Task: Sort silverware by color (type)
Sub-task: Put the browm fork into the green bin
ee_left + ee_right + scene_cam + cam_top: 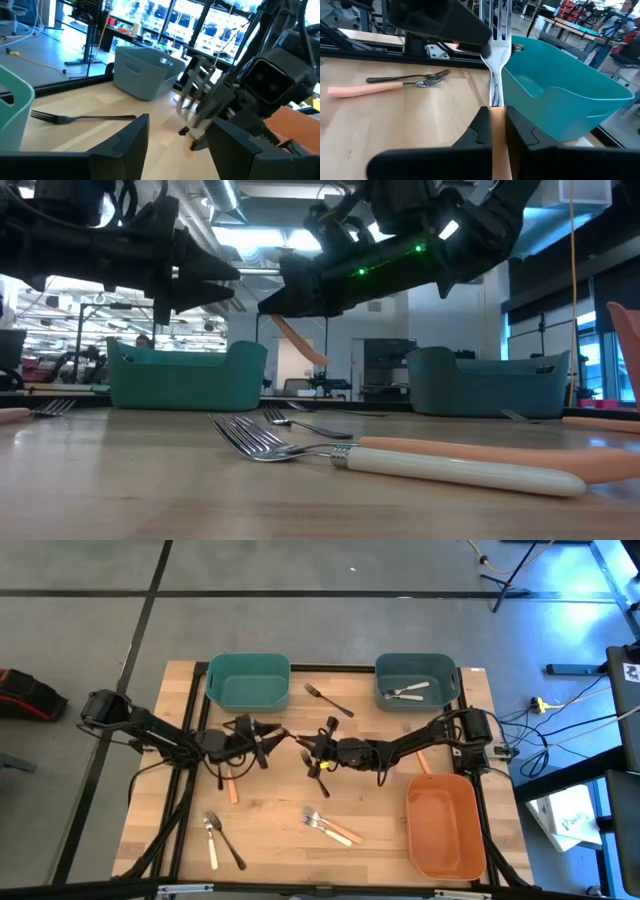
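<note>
Right gripper [318, 752] is hovering over the middle of the table [270, 790], its fingers clamped on the orange handle of a fork [496, 55] whose metal tines are pointing straight out ahead of it. Left gripper [272, 736] is hanging just beside it, facing it, with its fingers [131, 142] spread apart and nothing gripped between them.

Along the far edge, a teal bin [248, 681] is sitting on the left arm's side and a grey-blue bin [415, 681] on the right arm's side, the latter holding some pale-handled silverware [406, 692]. An orange bin [445, 825] is resting at the near right corner.

Between the two far bins a dark metal fork [328, 700] is lying loose. Near the front edge, a cream-handled fork [400, 463] is lying against an orange-handled one [480, 448]. Toward the near left corner, another pale-handled fork [211, 838] and a dark utensil [229, 844] are lying side by side.
</note>
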Controlling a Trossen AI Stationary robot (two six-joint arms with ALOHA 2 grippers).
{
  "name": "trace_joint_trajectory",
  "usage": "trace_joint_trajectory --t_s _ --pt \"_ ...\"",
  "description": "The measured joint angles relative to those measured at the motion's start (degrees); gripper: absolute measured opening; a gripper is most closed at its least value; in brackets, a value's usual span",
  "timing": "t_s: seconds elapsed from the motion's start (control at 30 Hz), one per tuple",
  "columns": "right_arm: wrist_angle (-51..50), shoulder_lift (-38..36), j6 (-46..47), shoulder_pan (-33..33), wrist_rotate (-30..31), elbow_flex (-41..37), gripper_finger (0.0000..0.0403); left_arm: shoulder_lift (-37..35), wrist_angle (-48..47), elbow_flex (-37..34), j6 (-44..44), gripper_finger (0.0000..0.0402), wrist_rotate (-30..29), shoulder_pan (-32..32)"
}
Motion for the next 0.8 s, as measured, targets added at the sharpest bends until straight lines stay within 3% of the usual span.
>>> trace_joint_trajectory --t_s 0.23,0.63,0.8 --pt "-0.1 0.0 0.0 0.0 -0.7 0.1 0.0013 0.0 2.3 0.0 4.4 0.0162 1.5 1.3" --pt "0.1 0.0 1.7 -0.1 -1.1 0.1 0.0015 0.0 2.6 0.0 9.0 0.0016 5.0 3.1" --pt "0.2 0.0 4.5 0.0 -1.1 0.1 0.0020 0.0 2.7 0.1 10.5 0.0007 6.0 3.2"
